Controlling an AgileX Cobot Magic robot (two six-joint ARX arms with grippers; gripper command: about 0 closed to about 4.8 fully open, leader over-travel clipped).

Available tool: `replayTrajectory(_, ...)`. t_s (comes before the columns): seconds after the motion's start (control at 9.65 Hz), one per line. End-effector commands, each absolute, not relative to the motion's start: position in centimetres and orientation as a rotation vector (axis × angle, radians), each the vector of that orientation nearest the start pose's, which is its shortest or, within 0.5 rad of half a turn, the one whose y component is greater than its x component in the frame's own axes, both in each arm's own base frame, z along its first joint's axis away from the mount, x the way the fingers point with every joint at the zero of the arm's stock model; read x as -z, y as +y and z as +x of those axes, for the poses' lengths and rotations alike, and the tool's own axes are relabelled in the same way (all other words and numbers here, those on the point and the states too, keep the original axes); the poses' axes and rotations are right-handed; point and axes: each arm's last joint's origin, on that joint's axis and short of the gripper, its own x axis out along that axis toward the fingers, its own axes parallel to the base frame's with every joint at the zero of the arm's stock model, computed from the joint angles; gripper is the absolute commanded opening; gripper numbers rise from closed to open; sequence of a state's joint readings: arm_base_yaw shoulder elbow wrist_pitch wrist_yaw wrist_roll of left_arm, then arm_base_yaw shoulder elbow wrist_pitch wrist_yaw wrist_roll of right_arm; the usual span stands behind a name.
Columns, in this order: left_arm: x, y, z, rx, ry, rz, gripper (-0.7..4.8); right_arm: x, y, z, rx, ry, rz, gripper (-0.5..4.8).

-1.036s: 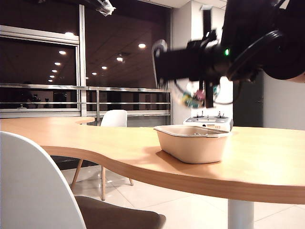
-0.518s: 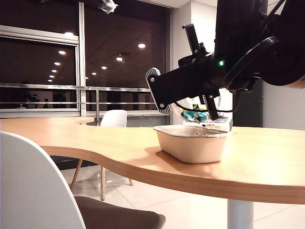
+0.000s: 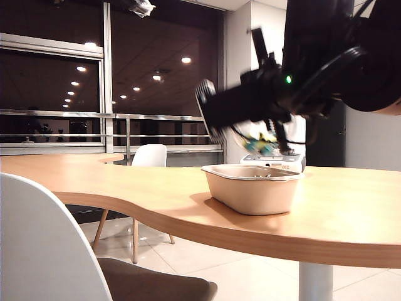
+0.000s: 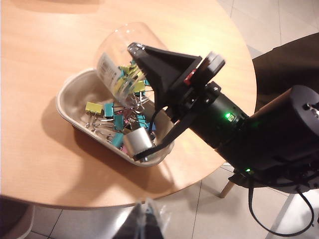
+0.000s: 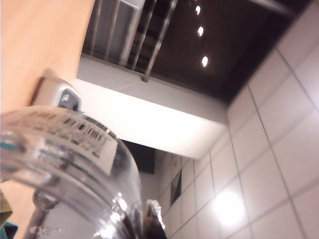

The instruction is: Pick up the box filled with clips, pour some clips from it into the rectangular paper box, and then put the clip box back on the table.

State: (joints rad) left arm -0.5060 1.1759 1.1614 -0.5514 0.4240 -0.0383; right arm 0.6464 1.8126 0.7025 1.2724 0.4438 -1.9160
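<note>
Tipping the clear clip tub (image 4: 117, 55) mouth-down over the beige paper tray (image 4: 67, 107) at centre frame, our right gripper (image 4: 142, 62) has its fingers clamped on it so clips (image 4: 112, 122) spill in; our left gripper (image 4: 145, 224), high in frame, is shut on nothing.

The tray (image 4: 75, 124) sits on the table (image 4: 45, 45) near its edge, clips (image 4: 115, 124) inside. The right gripper (image 4: 133, 55) holds the tub (image 4: 117, 55) tilted above it. A device (image 3: 276, 161) stands behind.
</note>
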Motion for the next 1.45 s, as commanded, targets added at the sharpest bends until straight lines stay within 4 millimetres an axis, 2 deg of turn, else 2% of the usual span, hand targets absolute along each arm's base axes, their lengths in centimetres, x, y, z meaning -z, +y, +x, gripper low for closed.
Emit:
replayTrajectory(0.1,-35.7,-12.9,20.7,0.903,0.586,-0.012,-0.07,-19.4,19.4,27.7,0.043,-0.319,-1.591,-0.01)
replayTrajectory(0.21,-35.7,-12.9,20.7,0.903,0.587,-0.013,-0.07,-19.5,19.3,27.6,0.032,-0.293,-1.374,-0.01)
replayTrajectory(0.41,-35.6,-12.8,20.7,0.891,0.586,-0.009,-0.07,-20.6,18.4,27.8,0.047,-0.254,-1.145,-0.01)
replayTrajectory(0.73,-35.5,-12.8,20.6,0.896,0.594,0.010,-0.07,-22.4,16.4,27.8,-0.005,-0.120,-0.924,-0.01)
replayTrajectory(0.93,-35.4,-12.7,20.5,0.906,0.594,0.051,-0.07,-25.3,13.1,27.1,0.024,0.003,-0.737,-0.01)
replayTrajectory(1.04,-35.4,-12.7,20.5,0.907,0.594,0.050,-0.07,-27.9,10.5,27.1,0.026,0.163,-0.589,-0.01)
replayTrajectory(1.24,-35.4,-12.8,20.5,0.907,0.589,0.049,-0.07,-31.2,8.1,27.8,0.027,0.386,-0.488,-0.01)
replayTrajectory(1.35,-35.4,-12.8,20.5,0.906,0.604,0.024,-0.07,-34.2,4.4,28.2,0.001,0.550,-0.306,-0.01)
replayTrajectory(1.45,-35.4,-12.8,20.5,0.906,0.603,0.024,-0.07,-33.8,3.2,28.7,-0.025,0.600,-0.236,-0.01)
